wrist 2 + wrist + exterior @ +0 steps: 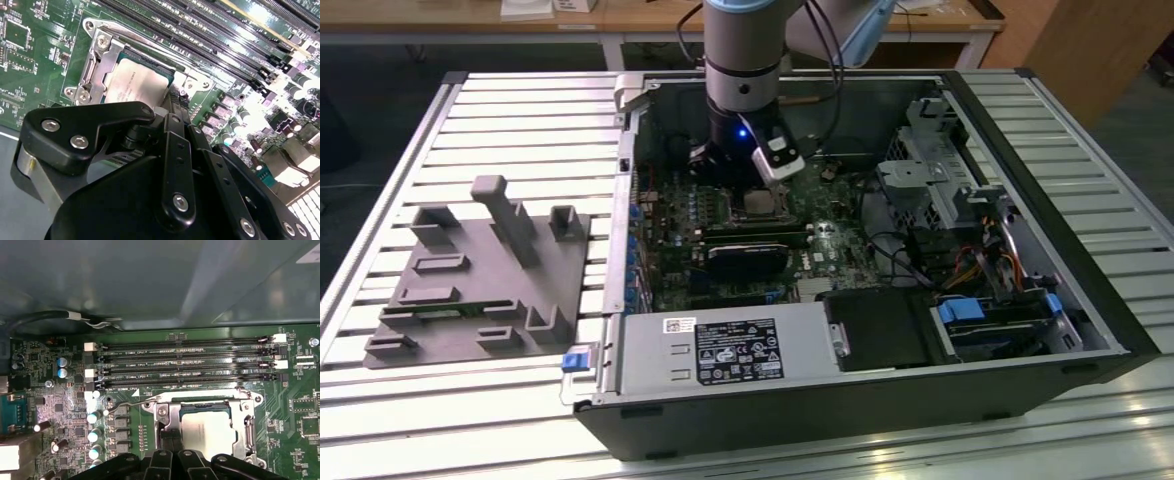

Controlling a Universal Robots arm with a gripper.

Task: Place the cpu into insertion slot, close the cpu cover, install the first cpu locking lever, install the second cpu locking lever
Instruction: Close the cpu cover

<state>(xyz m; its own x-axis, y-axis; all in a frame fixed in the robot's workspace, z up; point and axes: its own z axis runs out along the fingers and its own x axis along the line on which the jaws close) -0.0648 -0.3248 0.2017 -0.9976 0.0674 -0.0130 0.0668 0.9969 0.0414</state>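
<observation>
The claw [176, 101], its fingers drawn narrow and gripping nothing, is hovering at the cover's [100, 62] edge. It is probably working a lever [125, 408], which needs steady pressure well off the chip. The cpu [137, 86], a pale silvery square, is sitting in the slot [149, 58] just ahead of the claw.

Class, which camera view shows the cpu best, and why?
The first wrist view: the cpu lies face-on inside the cpu cover. The second wrist view shows it slanted, partly behind the gripper; the exterior view shows it small, beneath the arm.
</observation>
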